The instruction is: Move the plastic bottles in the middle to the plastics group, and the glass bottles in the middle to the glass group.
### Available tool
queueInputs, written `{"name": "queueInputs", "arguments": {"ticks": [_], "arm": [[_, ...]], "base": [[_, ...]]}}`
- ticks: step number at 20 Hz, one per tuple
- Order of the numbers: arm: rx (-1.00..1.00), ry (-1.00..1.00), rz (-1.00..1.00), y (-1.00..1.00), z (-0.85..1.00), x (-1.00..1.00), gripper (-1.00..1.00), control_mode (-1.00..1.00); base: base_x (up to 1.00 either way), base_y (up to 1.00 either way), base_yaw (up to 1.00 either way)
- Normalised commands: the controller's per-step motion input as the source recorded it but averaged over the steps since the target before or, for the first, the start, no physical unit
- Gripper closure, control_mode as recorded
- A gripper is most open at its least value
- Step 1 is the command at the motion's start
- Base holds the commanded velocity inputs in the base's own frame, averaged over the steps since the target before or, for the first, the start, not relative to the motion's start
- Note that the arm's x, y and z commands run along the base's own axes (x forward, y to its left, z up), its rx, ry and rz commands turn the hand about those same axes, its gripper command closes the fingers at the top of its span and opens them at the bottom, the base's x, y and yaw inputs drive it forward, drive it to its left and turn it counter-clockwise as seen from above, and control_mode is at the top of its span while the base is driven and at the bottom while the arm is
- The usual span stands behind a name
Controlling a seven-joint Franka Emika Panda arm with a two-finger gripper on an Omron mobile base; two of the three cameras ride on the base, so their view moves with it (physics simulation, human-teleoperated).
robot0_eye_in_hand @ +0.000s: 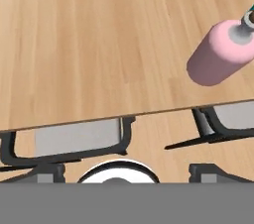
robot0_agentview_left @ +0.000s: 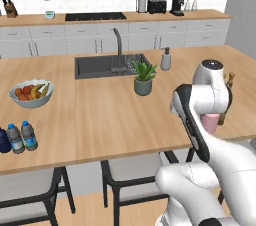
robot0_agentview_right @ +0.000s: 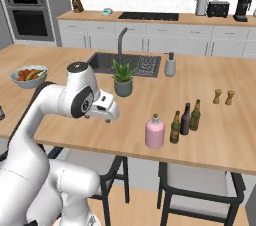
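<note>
The wide pink bottle (robot0_agentview_right: 155, 132) with a grey neck stands upright near the island's front edge. In the hand view the pink bottle (robot0_eye_in_hand: 218, 57) is at the upper right. Right beside it stands a slim olive-green bottle (robot0_agentview_right: 175, 127), touching or nearly touching two long-necked bottles (robot0_agentview_right: 185, 119), one dark brown and one olive-green. My gripper (robot0_agentview_right: 109, 116) hovers over the counter's front edge, left of the pink bottle and apart from it, open and holding nothing. At the far left, two small clear water bottles (robot0_agentview_left: 22, 137) stand next to a navy bottle (robot0_agentview_left: 2, 140).
A potted plant (robot0_agentview_right: 123, 79) stands mid-counter in front of the sink (robot0_agentview_right: 125, 63), with a soap dispenser (robot0_agentview_right: 170, 65) to its right. Two wooden mills (robot0_agentview_right: 223, 96) stand behind the long-necked bottles. A fruit bowl (robot0_agentview_left: 30, 93) sits far left. Stools (robot0_agentview_right: 200, 180) stand below the front edge.
</note>
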Motion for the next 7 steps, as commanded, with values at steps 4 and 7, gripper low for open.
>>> {"name": "queueInputs", "arguments": {"ticks": [4,7], "arm": [[0.03,-0.03,0.15,0.31,0.26,-0.95,-1.0,-1.0],[-0.02,-0.26,0.08,0.27,0.16,-1.0,-1.0,-1.0]], "base": [[0.0,0.0,0.0],[0.0,0.0,0.0]]}}
